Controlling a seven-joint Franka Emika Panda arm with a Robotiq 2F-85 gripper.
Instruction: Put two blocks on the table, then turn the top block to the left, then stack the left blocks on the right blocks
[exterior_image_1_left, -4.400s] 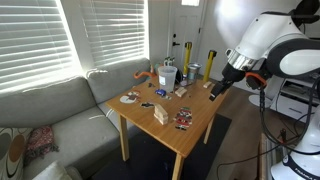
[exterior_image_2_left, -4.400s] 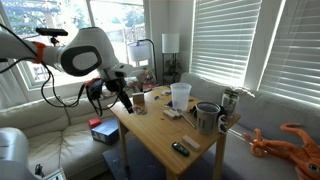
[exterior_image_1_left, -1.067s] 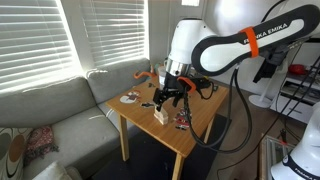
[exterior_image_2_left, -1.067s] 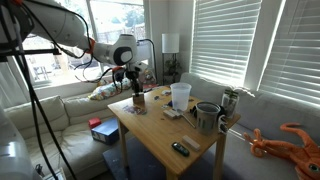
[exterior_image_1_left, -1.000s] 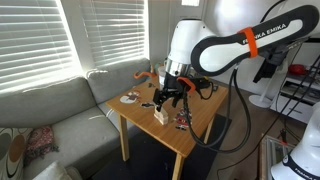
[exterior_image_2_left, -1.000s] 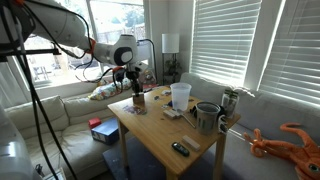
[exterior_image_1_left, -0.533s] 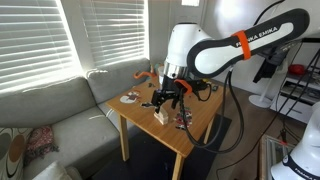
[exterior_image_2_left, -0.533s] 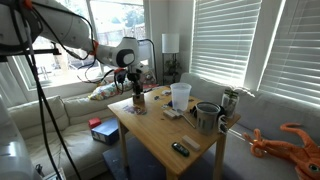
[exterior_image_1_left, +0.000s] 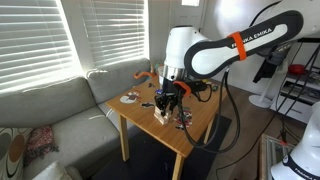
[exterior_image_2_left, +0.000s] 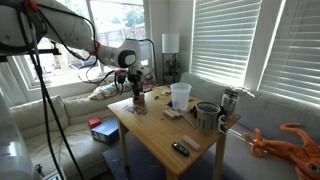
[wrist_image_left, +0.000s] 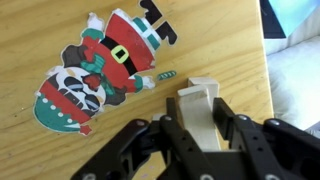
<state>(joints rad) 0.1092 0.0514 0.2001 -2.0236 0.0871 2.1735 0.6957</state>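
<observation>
Fingers (wrist_image_left: 247, 140) closing around block (wrist_image_left: 196, 101), its lower part hidden.

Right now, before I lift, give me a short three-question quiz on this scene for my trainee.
1. True or false: in the wrist view, the pale-tan wooden block sits between the fingers of the black gripper.
2. What lies flat on the honey-coloured wooden table beside the block? A) a red-and-green Santa cutout B) a metal spoon C) a blue sponge
3. Fill in: in an exterior view, the white cup stands ____ on the table.
Key: 1 true; 2 A; 3 upright.
</observation>
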